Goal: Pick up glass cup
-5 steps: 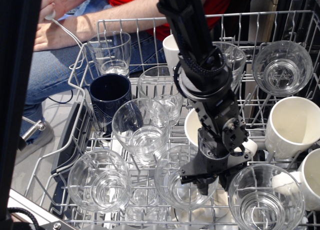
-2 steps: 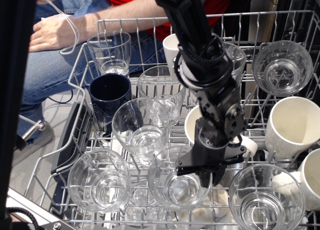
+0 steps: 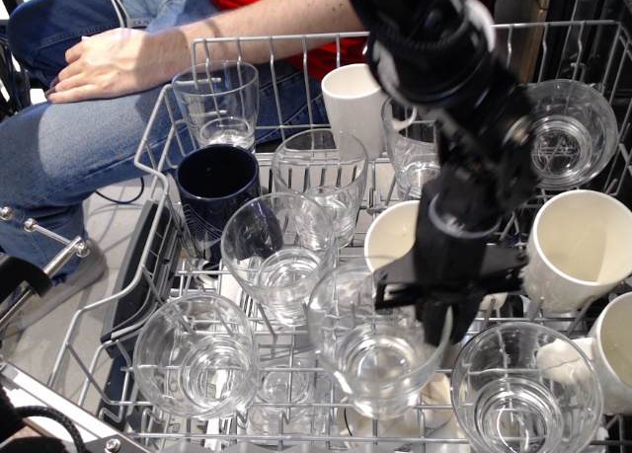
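Note:
My gripper (image 3: 431, 327) hangs from the black arm over the front middle of the wire dish rack (image 3: 174, 127). It is shut on the right rim of a glass cup (image 3: 367, 352), a short, wide, clear tumbler with rounded sides. The cup is raised above the rack and looks larger than the like tumblers beside it. Similar tumblers stand at the front left (image 3: 194, 356), front right (image 3: 525, 392), middle left (image 3: 277, 246) and back right (image 3: 561, 132).
A navy mug (image 3: 212, 191) stands at the left. White mugs stand at the right (image 3: 578, 246), behind the arm (image 3: 395, 238) and at the back (image 3: 354, 98). Taller straight glasses stand at the back (image 3: 219, 103) and middle (image 3: 318, 177). A seated person's arm (image 3: 118, 63) lies behind the rack.
The gripper has risen and shifted right with the glass cup in its grip, lifting the cup off the rack. The person's hand is still near the rack's back left corner.

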